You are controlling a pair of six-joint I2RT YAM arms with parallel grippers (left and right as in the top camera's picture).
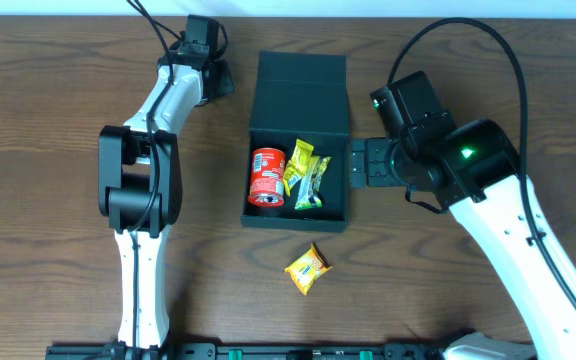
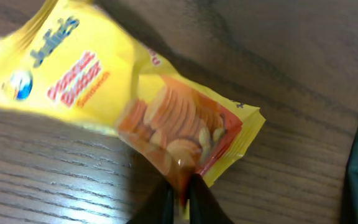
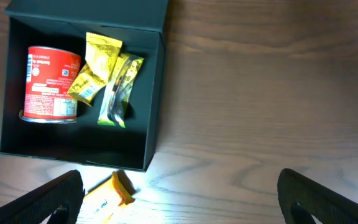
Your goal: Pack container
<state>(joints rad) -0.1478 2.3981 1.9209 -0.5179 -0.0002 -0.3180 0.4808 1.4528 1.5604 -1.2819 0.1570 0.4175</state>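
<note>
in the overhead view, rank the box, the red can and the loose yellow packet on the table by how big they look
1. box: by far the largest
2. red can: lying inside the box
3. loose yellow packet: smallest, though not far behind the can

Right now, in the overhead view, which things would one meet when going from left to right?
left arm → red can → yellow packet → green packet → right gripper. The middle three lie in the container; the loose packet outside overlaps them, so I omit it.
</note>
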